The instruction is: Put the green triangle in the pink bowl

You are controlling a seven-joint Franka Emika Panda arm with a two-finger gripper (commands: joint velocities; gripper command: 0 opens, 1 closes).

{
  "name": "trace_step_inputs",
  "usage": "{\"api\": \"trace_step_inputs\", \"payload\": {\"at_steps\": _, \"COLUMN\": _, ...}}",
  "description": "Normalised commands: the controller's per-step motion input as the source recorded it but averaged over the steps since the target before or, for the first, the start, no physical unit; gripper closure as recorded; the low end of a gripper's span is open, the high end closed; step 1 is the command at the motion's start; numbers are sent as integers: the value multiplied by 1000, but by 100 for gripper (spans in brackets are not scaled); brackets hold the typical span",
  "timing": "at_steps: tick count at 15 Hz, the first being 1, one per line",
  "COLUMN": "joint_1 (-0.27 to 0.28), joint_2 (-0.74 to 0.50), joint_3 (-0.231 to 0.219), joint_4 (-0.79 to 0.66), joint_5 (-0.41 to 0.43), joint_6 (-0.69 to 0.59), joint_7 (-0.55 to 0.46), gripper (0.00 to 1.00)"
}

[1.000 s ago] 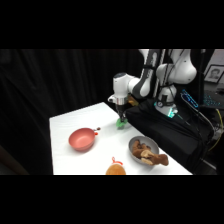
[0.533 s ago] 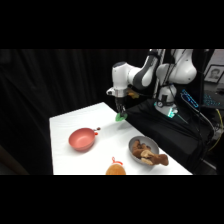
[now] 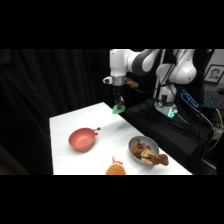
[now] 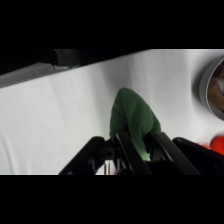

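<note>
- The gripper (image 3: 118, 106) pinches the triangle (image 3: 118, 109) between its fingers (image 4: 126, 145), lifted above the table (image 3: 65, 125) near its far edge.
- The pink bowl (image 3: 82, 139) sits on the table at about 7 o'clock from the triangle, well apart.
- A grey bowl (image 3: 143, 150) stands at 3 o'clock of the pink one.

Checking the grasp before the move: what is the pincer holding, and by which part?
The green triangle, pinched at its near end between the pincer fingers; its pointed end sticks out beyond them.
</note>
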Motion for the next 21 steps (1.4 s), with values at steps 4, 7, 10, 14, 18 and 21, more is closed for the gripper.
{"api": "trace_step_inputs", "payload": {"at_steps": 4, "joint_1": -49, "joint_2": -130, "joint_3": 100, "joint_4": 218, "joint_5": -30, "joint_6": -333, "joint_7": -45, "gripper": 94}}
{"api": "trace_step_inputs", "payload": {"at_steps": 7, "joint_1": -26, "joint_2": -9, "joint_3": 70, "joint_4": 266, "joint_5": 0, "joint_6": -263, "joint_7": -59, "gripper": 94}}
{"api": "trace_step_inputs", "payload": {"at_steps": 10, "joint_1": -7, "joint_2": 137, "joint_3": 38, "joint_4": 352, "joint_5": 58, "joint_6": -161, "joint_7": -88, "gripper": 94}}
{"api": "trace_step_inputs", "payload": {"at_steps": 14, "joint_1": 21, "joint_2": 318, "joint_3": 26, "joint_4": 487, "joint_5": 132, "joint_6": -119, "joint_7": -103, "gripper": 94}}
{"api": "trace_step_inputs", "payload": {"at_steps": 18, "joint_1": 20, "joint_2": 403, "joint_3": 4, "joint_4": 573, "joint_5": 187, "joint_6": -166, "joint_7": -137, "gripper": 94}}
{"api": "trace_step_inputs", "payload": {"at_steps": 21, "joint_1": 16, "joint_2": 412, "joint_3": 9, "joint_4": 604, "joint_5": 171, "joint_6": -207, "joint_7": -121, "gripper": 94}}
